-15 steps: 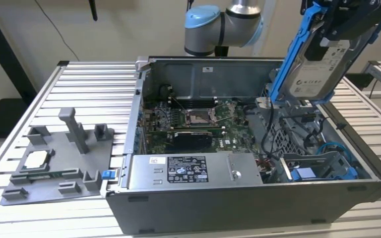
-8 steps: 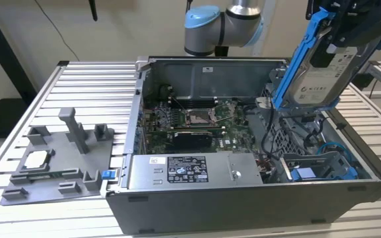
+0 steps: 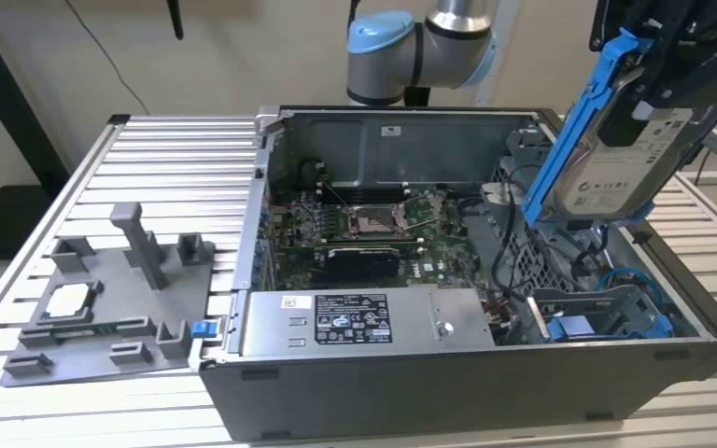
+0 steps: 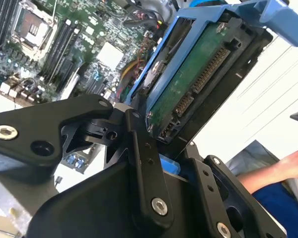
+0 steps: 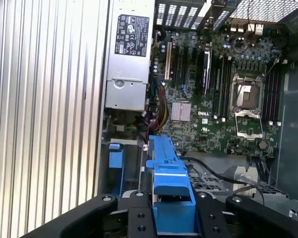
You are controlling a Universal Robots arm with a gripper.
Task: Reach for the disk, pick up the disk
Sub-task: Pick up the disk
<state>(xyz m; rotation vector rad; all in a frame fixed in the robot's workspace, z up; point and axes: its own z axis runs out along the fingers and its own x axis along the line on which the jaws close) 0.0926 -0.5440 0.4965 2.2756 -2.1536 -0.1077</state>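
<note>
The disk [image 3: 618,163], a silver drive with a white label in a bright blue frame, hangs tilted on edge above the open computer case's side at the exterior view's right. My black gripper [image 3: 660,86] is shut on its upper end. The second wrist view shows the disk's green circuit side and connector [image 4: 188,82] between my gripper's [image 4: 170,148] two black fingers [image 4: 141,148]. In the first wrist view the blue frame [image 5: 168,183] sits clamped in the gripper [image 5: 171,215], high over the case's drive-bay end.
The open computer case [image 3: 458,383] lies on a slatted metal table [image 3: 172,159], with motherboard [image 3: 372,229], power supply [image 3: 358,322] and a blue bracket [image 3: 596,327] in its drive bay. A grey fixture [image 3: 109,299] stands at the exterior view's left. A person's hand [image 4: 293,161] is nearby.
</note>
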